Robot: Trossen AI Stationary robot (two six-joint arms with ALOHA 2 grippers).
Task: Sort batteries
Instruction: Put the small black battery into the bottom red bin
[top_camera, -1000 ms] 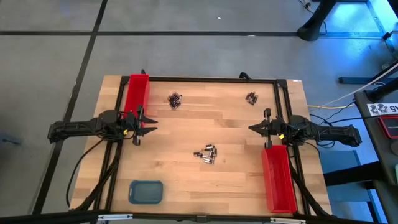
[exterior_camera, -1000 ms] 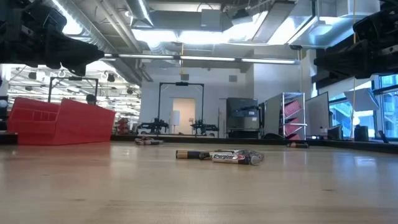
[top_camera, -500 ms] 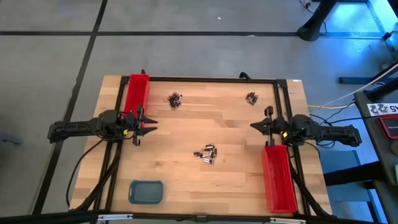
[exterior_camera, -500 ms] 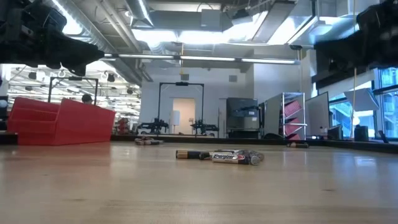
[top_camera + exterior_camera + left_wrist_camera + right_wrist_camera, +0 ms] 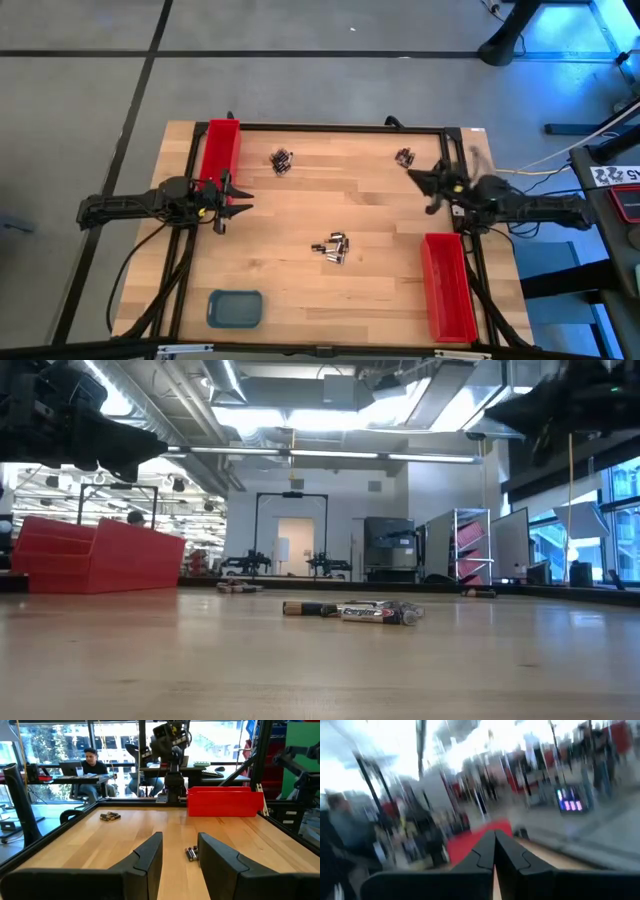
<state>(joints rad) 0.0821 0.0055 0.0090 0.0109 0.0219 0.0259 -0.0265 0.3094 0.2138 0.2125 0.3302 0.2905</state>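
Batteries (image 5: 334, 248): three loose clusters on a pale wooden table (image 5: 300, 290); one at its centre, a second (image 5: 282, 161) and a third (image 5: 404, 157) toward the far edge. Red tray (image 5: 219, 152) at the far left, another (image 5: 447, 286) at the near right, blue-grey tray (image 5: 234, 308) near left. Left gripper (image 5: 226, 209), fingers parted and empty, left of centre. Right gripper (image 5: 421, 178), fingers pressed together, empty, raised well above the table. Room: glass walls, desks, a seated person (image 5: 93, 764).

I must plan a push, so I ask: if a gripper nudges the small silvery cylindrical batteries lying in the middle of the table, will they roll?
The small silvery cylindrical batteries lie on their sides on smooth wood, so they probably roll easily. Clustered, they may scatter apart. They look rigid.
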